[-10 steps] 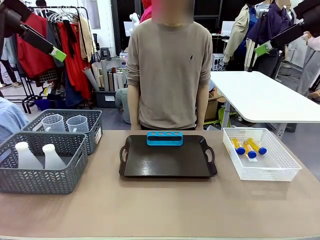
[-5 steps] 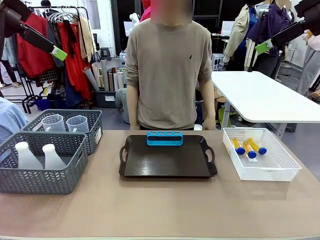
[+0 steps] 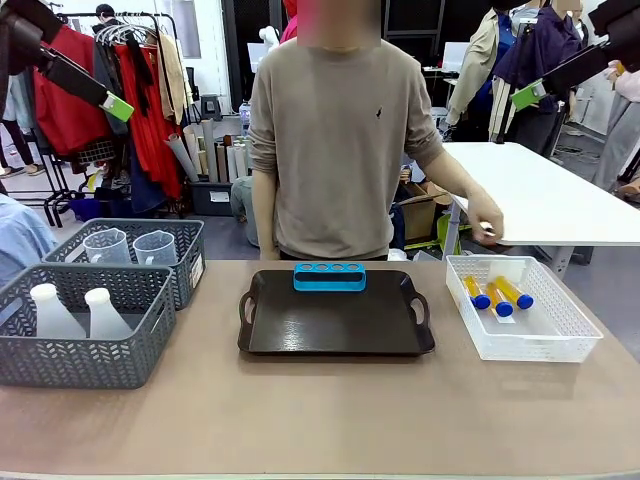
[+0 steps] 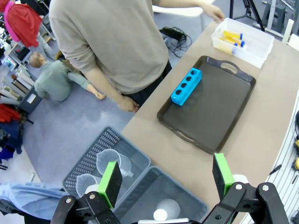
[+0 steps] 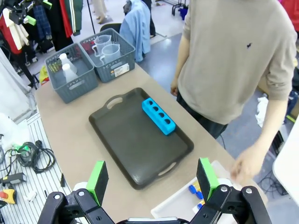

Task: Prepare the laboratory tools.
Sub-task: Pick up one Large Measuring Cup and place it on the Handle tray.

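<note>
Noting person's hand (image 3: 487,228) now lifting out over the far rim of the white basket (image 3: 530,345), having hung by the hip a second ago; seeing nothing else shifting on the surface (image 3: 320,420).

Finding left claw (image 4: 166,177) released, gripping nothing, hanging high over the left end. Finding right claw (image 5: 152,178) likewise spread wide and bare, high over the right end.

Judging step in hand as the very start, with nothing yet picked up or set out.

Logging three tubes (image 3: 497,293), amber with blue caps, lying on their sides in the white basket, just right of the black tray (image 3: 335,325). Logging blue rack (image 3: 329,276), four holes, all unfilled, standing at the tray's far edge. Logging two clear measuring jugs (image 3: 108,245) in the farther grey basket (image 3: 188,290) and two frosted white flasks (image 3: 50,310) in the nearer grey basket (image 3: 90,365).

Expecting, as a guess, tubes going into the rack first: needing a claw descending into the basket, pinching one tube across its body, tipping it upright, and keeping clear of that hand.
</note>
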Robot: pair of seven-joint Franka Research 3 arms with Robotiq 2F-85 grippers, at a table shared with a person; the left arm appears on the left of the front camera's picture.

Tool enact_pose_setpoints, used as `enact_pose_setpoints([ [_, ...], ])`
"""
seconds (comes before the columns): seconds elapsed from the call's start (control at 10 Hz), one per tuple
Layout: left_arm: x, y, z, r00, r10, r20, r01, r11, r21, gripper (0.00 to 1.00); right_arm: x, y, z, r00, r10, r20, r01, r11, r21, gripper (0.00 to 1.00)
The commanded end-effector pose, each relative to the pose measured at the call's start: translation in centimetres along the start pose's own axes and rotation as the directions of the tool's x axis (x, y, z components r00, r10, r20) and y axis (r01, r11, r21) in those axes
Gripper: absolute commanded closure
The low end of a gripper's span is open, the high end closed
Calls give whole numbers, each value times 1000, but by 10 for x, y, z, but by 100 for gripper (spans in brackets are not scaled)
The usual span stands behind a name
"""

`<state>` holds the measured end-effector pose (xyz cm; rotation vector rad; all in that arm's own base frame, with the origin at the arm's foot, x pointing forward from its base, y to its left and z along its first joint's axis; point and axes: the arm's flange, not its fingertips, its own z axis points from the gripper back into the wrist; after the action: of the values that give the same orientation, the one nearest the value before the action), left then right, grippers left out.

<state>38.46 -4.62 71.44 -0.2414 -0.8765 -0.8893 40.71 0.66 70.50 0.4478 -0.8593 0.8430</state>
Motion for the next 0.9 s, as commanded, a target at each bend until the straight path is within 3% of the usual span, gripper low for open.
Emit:
enact_pose_setpoints([
  [0.0, -1, 1, 1, 1000, -8, -7, 8, 1000, 6, 0, 0, 1, 0, 1000, 3, 8, -3, 1000, 7, 0],
  [0.7, 0, 0, 0, 1000, 0, 0, 0, 1000, 0, 0, 0, 1, 0, 1000, 3, 8, -3, 1000, 7, 0],
  [0.8, 8, 2, 2, 995, -14, -95, 17, 1000, 25, 0, 0, 1, 0, 1000, 3, 8, -3, 1000, 7, 0],
])
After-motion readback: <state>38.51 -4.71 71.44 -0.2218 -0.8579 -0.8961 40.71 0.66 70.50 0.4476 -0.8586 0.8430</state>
